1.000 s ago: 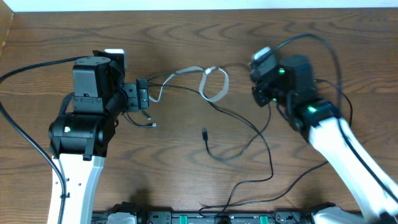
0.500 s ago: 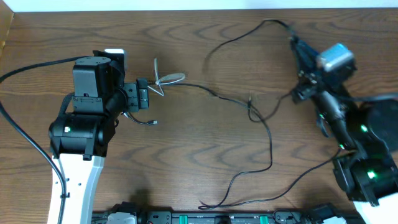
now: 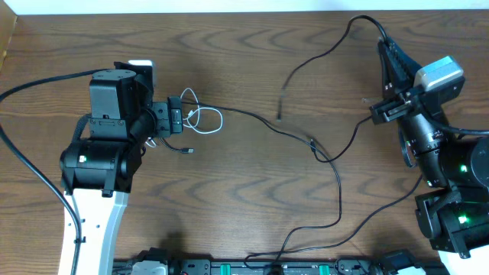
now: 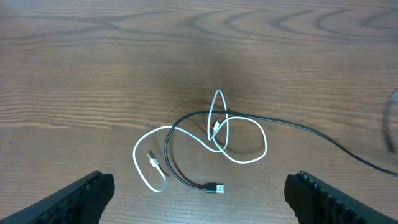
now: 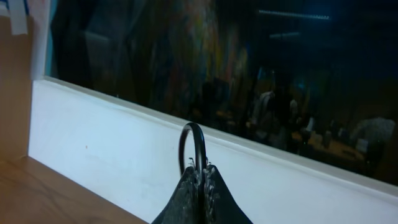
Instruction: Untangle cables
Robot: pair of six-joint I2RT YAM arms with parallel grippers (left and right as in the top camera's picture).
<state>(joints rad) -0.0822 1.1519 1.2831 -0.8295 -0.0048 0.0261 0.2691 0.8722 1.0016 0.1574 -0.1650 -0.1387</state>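
The white cable lies in small loops on the wooden table just right of my left gripper. It shows in the left wrist view, still crossed with the black cable. The black cable's USB plug lies on the table well below my open left fingers, which hold nothing. The black cable runs across the table and rises to my right gripper, raised at the back right. It is shut on the black cable. A free black end hangs mid-table.
A thick black robot cable curves at the far left. The table's back edge meets a white wall. A dark rail runs along the front edge. The right arm's body fills the right side.
My right gripper swung from the table's middle to the back right and rose, drawing the black cable with it. The white cable slid left and settled in small loops by the left gripper.
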